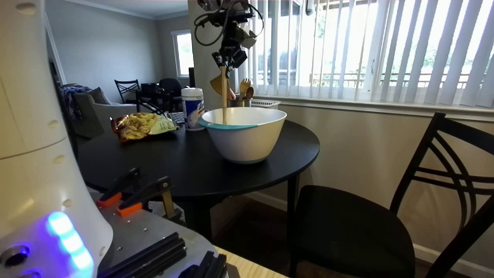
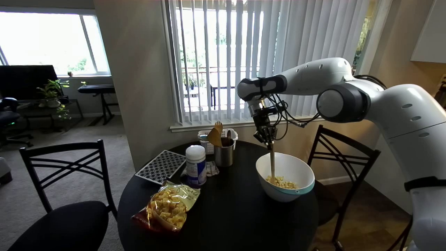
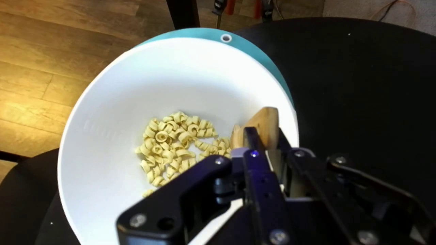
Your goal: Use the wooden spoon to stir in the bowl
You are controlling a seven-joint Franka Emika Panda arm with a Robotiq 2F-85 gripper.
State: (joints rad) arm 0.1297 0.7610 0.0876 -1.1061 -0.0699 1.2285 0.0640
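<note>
The wooden spoon (image 1: 224, 94), grasped by the gripper (image 1: 224, 66), is inside the bowl (image 1: 249, 143).

In an exterior view, the bowl sits on the black table (image 1: 193, 166); the spoon stands nearly upright at the bowl's 11 o'clock, and the gripper is clenched around its top. From the bowl, the canister (image 1: 193, 112) stands at 10 o'clock and the bag (image 1: 142, 127) lies at 9. In an exterior view, the spoon's lower end reaches the yellow pasta (image 2: 284, 182), and at 10 o'clock from the bowl is the metal holder (image 2: 224, 156) with utensils (image 2: 215, 136). In the wrist view, the wood shows at the gripper's end, between the bowl's 2 and 3 o'clock; the pasta lies near the middle.
</note>
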